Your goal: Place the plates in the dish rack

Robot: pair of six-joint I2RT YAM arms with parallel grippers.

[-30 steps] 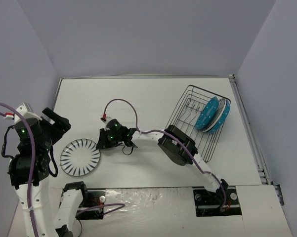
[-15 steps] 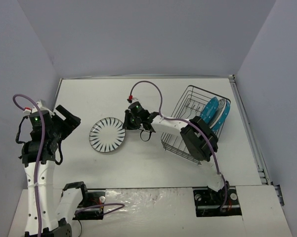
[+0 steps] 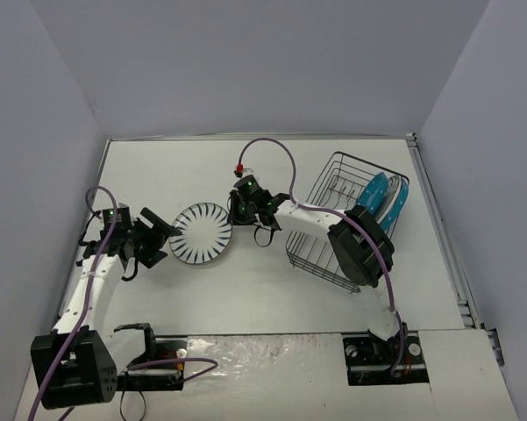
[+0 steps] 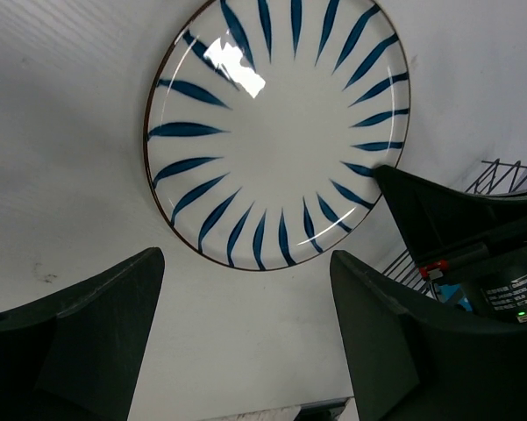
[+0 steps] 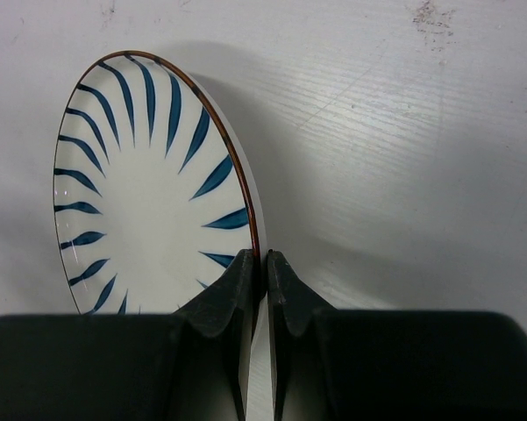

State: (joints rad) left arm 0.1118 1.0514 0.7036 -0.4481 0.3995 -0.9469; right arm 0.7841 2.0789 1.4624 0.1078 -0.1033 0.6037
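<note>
The right jaws are clamped on the right rim of a white plate with dark radial stripes, holding it tilted up on edge over the counter, around the middle and just left of the dish rack. The left jaws stand wide apart with nothing between them, just left of that plate and facing it. Two teal plates stand upright in the rack's right end
</note>
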